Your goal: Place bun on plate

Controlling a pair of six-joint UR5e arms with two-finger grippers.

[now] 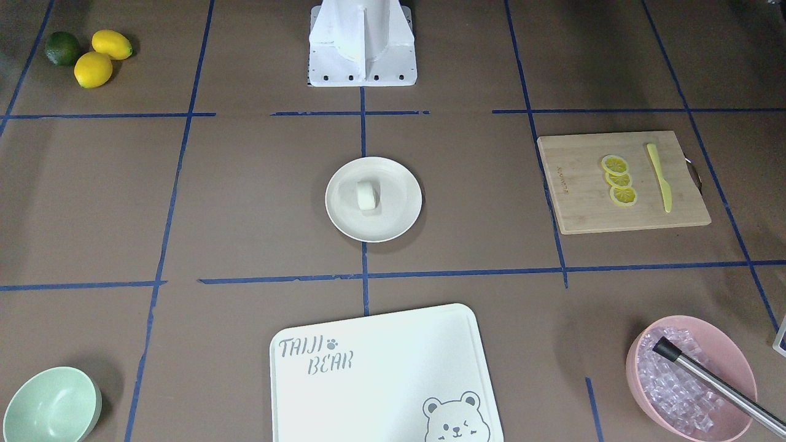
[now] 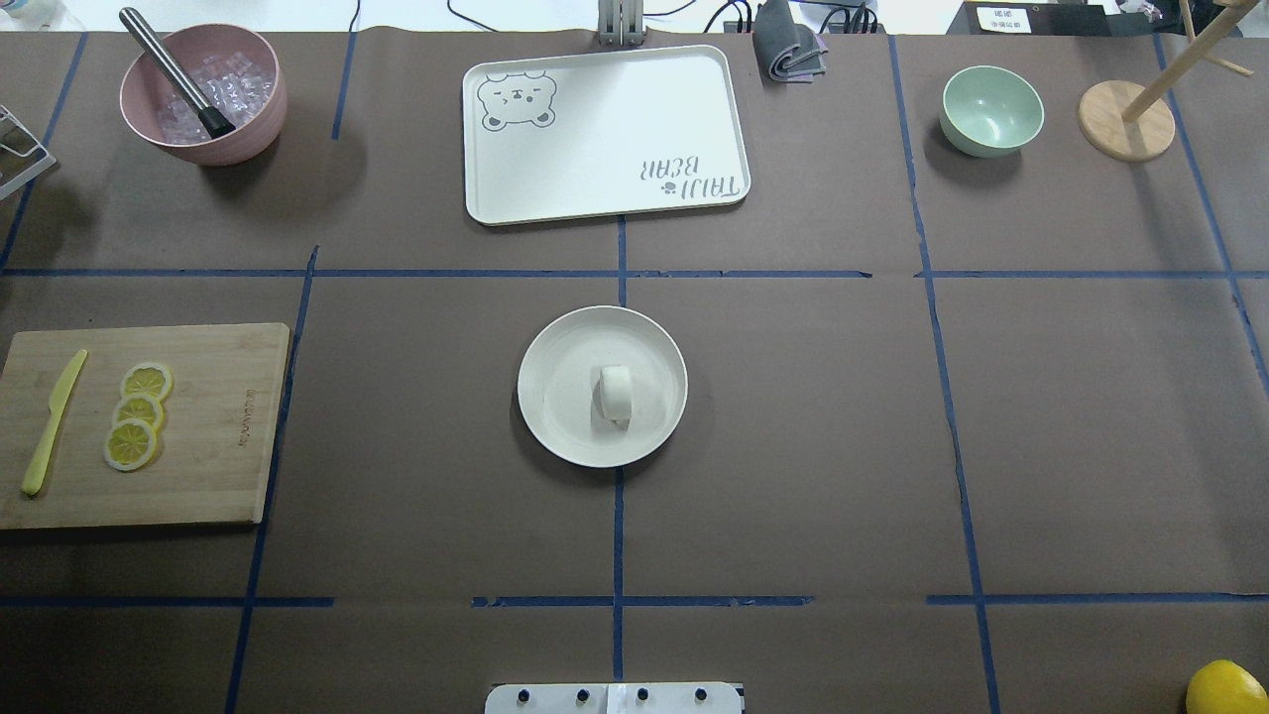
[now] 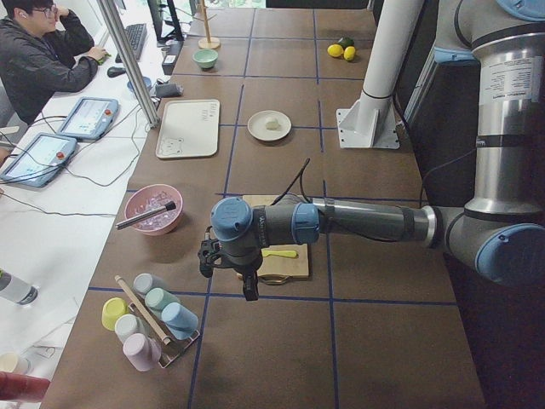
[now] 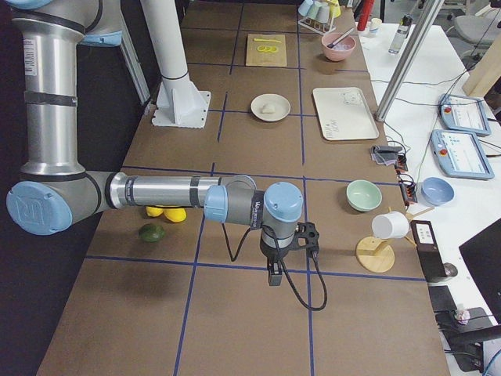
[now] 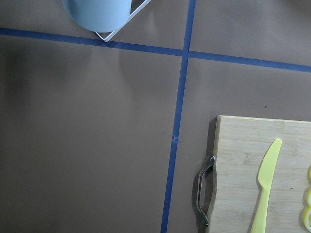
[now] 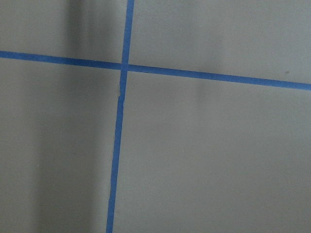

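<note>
Brown counter point(image 2: 1091, 446) gridded with blue tape point(image 2: 617, 535).
A white bun point(image 2: 615, 395) on a cream-white plate point(image 2: 555, 397); a white tray point(image 2: 615, 139) printed with a grey bear and grey lettering; a tan wood-grain board point(image 2: 208, 446) with yellow slices point(image 2: 139, 412) and a pale yellow knife point(image 2: 52, 424); a pink bowl point(image 2: 258, 124) of clear ice point(image 2: 233, 79); a mint bowl point(image 2: 991, 109); two yellow lemons point(image 1: 101, 58) beside a dark green lime point(image 1: 62, 48).

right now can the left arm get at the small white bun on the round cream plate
Probably yes. The bun lies uncovered on the plate at mid-table, with the bamboo cutting board between it and the left gripper.
</note>
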